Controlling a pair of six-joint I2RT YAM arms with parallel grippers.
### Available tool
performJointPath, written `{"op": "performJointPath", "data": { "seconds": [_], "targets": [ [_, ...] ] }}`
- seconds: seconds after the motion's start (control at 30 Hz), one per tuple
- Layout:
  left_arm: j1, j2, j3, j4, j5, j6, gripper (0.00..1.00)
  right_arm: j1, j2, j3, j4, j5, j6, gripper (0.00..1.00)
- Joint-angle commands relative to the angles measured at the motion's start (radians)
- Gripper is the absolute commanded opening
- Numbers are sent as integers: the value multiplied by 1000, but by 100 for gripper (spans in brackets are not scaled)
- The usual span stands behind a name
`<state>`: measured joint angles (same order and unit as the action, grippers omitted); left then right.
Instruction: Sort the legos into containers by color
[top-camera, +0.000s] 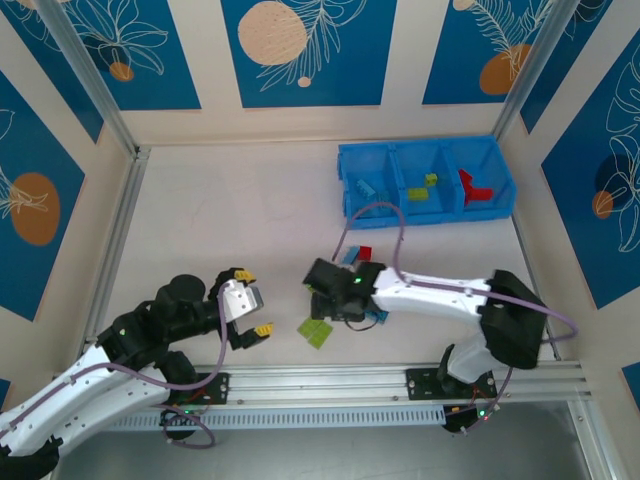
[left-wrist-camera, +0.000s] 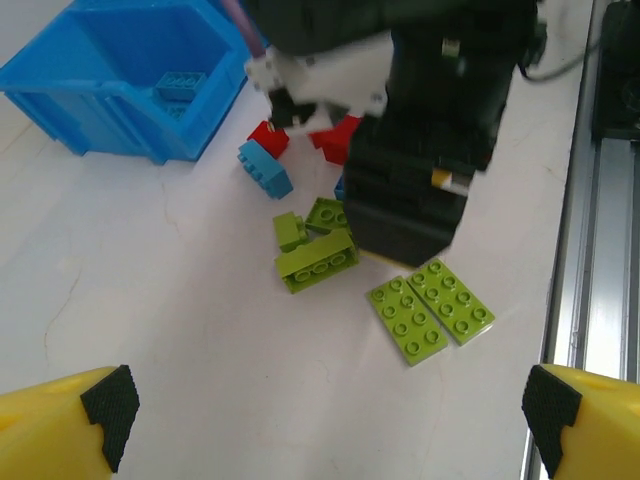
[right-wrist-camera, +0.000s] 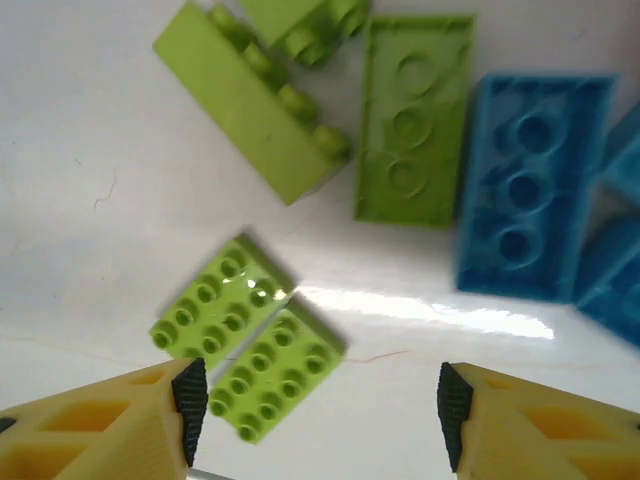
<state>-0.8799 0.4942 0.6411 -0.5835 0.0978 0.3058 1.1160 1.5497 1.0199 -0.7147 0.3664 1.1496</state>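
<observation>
Near the desk's (top-camera: 230, 210) front edge, the right hand (right-wrist-camera: 320, 410) hangs over a cluster of loose legos (left-wrist-camera: 315, 260), its fingers apart and empty. Just under it two lime plates (right-wrist-camera: 245, 335) lie side by side, touching. Lime bricks (right-wrist-camera: 255, 95) and blue bricks (right-wrist-camera: 530, 185) lie beyond them, and red bricks (left-wrist-camera: 268, 135) sit at the far side of the cluster. The left hand (top-camera: 255, 302) is also spread and empty, off to the cluster's left. At the far right, the bin (top-camera: 425, 150) holds blue pieces in its left compartment, lime in the middle and red in the right.
</observation>
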Motion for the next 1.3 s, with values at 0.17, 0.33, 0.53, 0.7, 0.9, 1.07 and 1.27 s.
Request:
{"op": "performJointPath", "data": {
  "seconds": [0.17, 0.33, 0.53, 0.7, 0.9, 1.07, 1.27],
  "targets": [
    [9, -2, -6, 6, -29, -8, 100, 132, 191, 66, -107, 18, 261, 77],
    [8, 5, -6, 10, -23, -9, 100, 147, 230, 61, -71, -4, 256, 76],
    [9, 5, -5, 5, -30, -10, 100, 146, 270, 70, -101, 8, 259, 58],
    [9, 4, -6, 5, -30, -10, 100, 125, 230, 20, -92, 23, 260, 40],
    [9, 4, -6, 5, -29, -11, 100, 99, 175, -40, -59, 20, 254, 33],
    [9, 4, -6, 7, -17, -10, 100, 94, 20, -44, -106, 122, 227, 27],
    [10, 6, -4, 9, -11, -9, 100, -73, -238, -4, -175, 312, 39, 26]
  ]
}}
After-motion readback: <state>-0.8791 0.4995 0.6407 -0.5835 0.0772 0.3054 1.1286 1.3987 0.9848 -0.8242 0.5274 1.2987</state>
